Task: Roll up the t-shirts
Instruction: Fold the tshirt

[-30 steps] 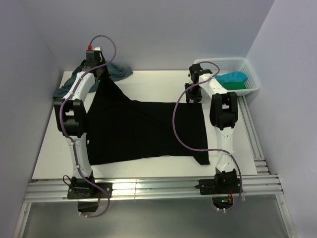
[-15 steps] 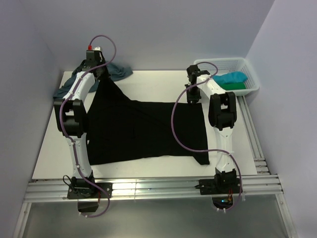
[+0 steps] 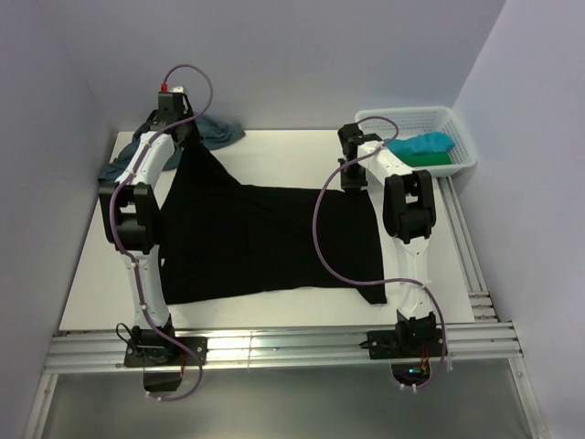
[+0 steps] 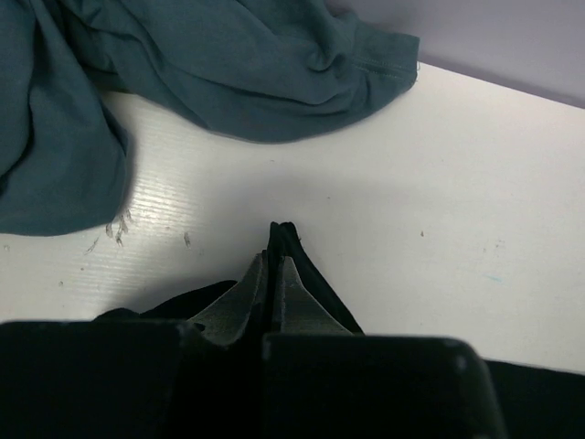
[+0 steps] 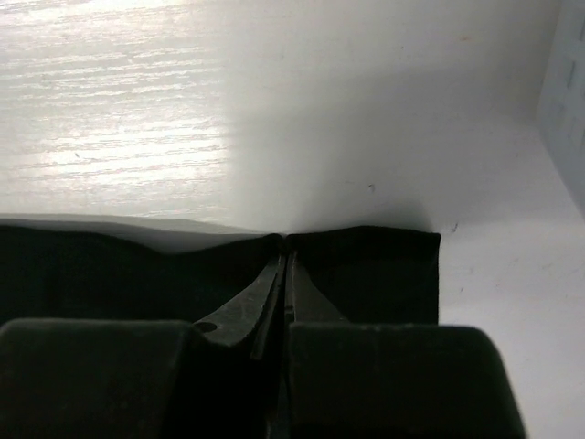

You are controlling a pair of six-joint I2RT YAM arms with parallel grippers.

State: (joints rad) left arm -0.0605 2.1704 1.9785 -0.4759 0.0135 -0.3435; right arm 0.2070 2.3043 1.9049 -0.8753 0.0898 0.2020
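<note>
A large black t-shirt (image 3: 265, 238) lies spread over the middle of the white table (image 3: 274, 151). My left gripper (image 3: 186, 146) is at its far left corner, shut on a pinch of the black cloth (image 4: 291, 251), which pulls that corner to a point. At the far right edge my right gripper (image 3: 352, 178) is shut on the black hem (image 5: 366, 265). A dusty-blue t-shirt (image 3: 215, 131) is crumpled at the table's back left, beyond the left gripper (image 4: 272, 265). Turquoise (image 3: 422, 144) and green (image 3: 430, 159) t-shirts sit in the basket.
A white mesh basket (image 3: 462, 128) stands at the back right corner, close beside the right arm. Walls close in on the left, back and right. Aluminium rails (image 3: 274, 346) run along the near edge and the right side.
The right gripper has shut on the black t-shirt's far right edge and shifted slightly left. The left gripper has kept its hold and place.
</note>
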